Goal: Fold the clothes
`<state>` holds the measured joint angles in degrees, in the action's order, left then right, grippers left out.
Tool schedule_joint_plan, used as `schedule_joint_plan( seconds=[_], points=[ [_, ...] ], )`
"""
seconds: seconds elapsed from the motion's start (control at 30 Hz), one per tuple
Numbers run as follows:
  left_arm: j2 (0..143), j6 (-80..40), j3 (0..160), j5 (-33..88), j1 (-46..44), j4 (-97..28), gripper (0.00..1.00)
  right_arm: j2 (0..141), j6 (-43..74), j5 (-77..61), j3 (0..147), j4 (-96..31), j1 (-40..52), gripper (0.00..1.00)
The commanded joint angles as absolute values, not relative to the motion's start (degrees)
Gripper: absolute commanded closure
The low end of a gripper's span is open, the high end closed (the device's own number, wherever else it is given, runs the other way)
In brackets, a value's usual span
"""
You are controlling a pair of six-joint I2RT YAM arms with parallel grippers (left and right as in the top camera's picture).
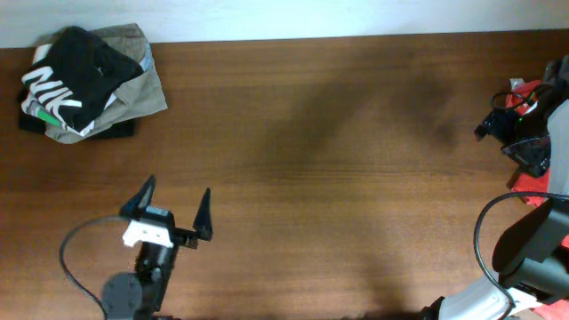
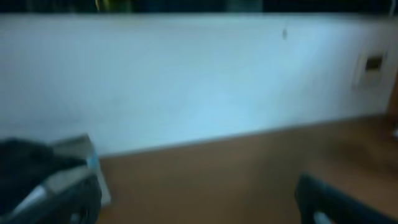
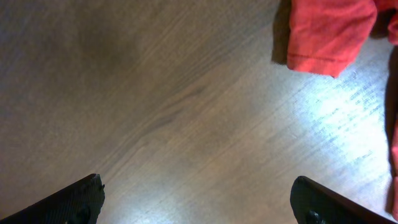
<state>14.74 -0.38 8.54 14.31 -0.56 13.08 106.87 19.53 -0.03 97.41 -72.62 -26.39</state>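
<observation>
The black T-shirt with white block lettering [image 1: 76, 67] lies folded on top of a small pile of clothes at the table's far left corner. It shows as a blurred dark shape at the left of the left wrist view [image 2: 25, 163]. My left gripper [image 1: 174, 206] is open and empty over bare wood, well in front of the pile; its view [image 2: 199, 208] is blurred. My right gripper [image 1: 507, 120] is at the far right edge, and its wrist view [image 3: 205, 202] shows it open wide and empty above the table.
Olive and grey garments [image 1: 142, 84] lie under the black shirt. Red cloth [image 1: 533, 191] lies at the right edge beside the right arm and shows in the right wrist view [image 3: 329, 31]. A white wall [image 2: 199, 81] runs behind the brown wooden table [image 1: 338, 178].
</observation>
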Motion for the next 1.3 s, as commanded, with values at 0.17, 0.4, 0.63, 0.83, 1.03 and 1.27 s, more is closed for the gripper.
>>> schedule_joint_plan(
  seconds=[0.17,0.4,0.63,0.83,1.03,1.27],
  points=[
    [2.1,-0.1,0.5,10.4,3.0,4.3,0.01,105.8,20.2,0.3,98.0,-72.6,-26.3,0.01],
    [0.3,-7.6,0.5,0.6,3.1,-4.8,0.01,105.8,20.3,0.3,98.0,-72.6,-26.3,0.01],
    [0.4,-7.5,0.5,0.6,3.0,-4.8,0.01,105.8,20.3,0.3,98.0,-72.6,-26.3,0.01],
    [0.4,-7.5,0.5,0.6,3.0,-4.8,0.01,105.8,20.2,0.3,98.0,-72.6,-26.3,0.01],
    [0.4,-7.5,0.5,0.6,3.0,-4.8,0.01,105.9,20.3,0.3,98.0,-72.6,-26.3,0.02],
    [0.4,-7.5,0.5,0.6,3.0,-4.8,0.01,98.5,20.0,5.5,96.9,-69.9,-24.9,0.01]
  ],
)
